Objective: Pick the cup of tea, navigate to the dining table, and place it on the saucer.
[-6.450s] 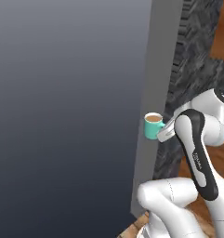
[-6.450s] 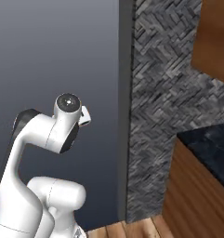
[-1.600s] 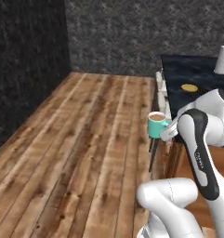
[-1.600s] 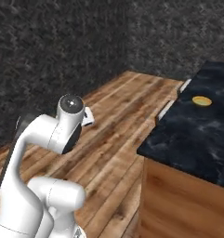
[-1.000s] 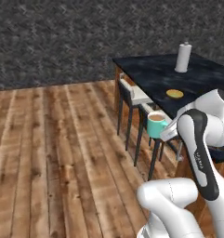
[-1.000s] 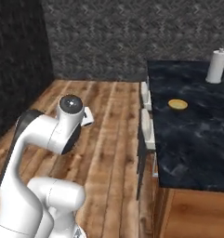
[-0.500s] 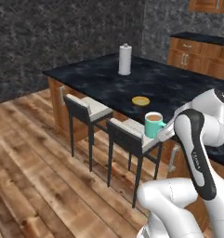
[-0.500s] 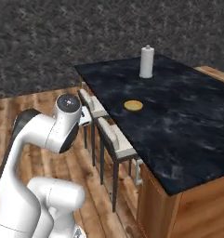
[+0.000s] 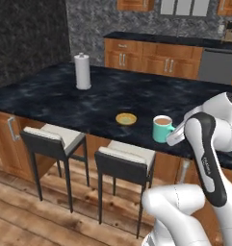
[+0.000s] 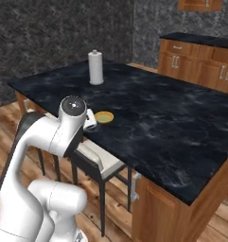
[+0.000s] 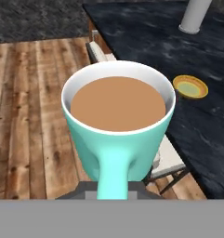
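You see the small teal-green cup of tea point(image 9: 161, 129) with its white rim and smooth brown liquid already lifted — the gripper point(image 9: 174, 137) is clamped narrowly on its side handle, carrying it level in the air near the long stool-side edge of the black marbled stone dining table point(image 9: 55, 98). Picking is done and the table reached; placing remains. The flat round yellow-orange saucer point(image 9: 126, 118) lies bare near that edge, beside the cup — a tall white paper-towel roll point(image 9: 82, 71) stands farther in.
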{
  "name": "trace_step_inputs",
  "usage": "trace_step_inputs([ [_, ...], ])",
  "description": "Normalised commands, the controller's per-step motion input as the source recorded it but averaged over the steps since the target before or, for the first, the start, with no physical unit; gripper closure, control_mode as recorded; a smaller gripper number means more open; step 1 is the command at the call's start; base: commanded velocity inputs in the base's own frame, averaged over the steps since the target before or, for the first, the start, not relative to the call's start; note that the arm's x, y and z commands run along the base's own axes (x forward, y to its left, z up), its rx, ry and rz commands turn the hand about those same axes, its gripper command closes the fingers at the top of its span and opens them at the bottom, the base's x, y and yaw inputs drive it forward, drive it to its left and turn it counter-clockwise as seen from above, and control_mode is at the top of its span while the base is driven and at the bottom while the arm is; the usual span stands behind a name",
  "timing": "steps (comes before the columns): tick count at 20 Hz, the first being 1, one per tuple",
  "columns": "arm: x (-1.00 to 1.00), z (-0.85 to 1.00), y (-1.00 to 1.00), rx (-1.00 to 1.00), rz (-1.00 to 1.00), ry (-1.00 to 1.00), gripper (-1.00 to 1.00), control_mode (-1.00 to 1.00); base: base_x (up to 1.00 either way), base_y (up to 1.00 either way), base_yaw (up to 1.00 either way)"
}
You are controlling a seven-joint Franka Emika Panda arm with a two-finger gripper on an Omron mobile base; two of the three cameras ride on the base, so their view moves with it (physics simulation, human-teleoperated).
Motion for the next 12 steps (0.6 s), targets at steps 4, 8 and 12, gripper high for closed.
trace_step_inputs([
  [4,0.0,0.0,0.0,0.0,0.0,0.0,1.0,1.0,0.73,1.0,-0.26],
  [8,0.0,0.0,0.0,0.0,0.0,0.0,1.0,1.0,0.24,0.4,-0.07],
  [12,0.0,0.0,0.0,0.0,0.0,0.0,1.0,1.0,0.0,0.0,0.0],
])
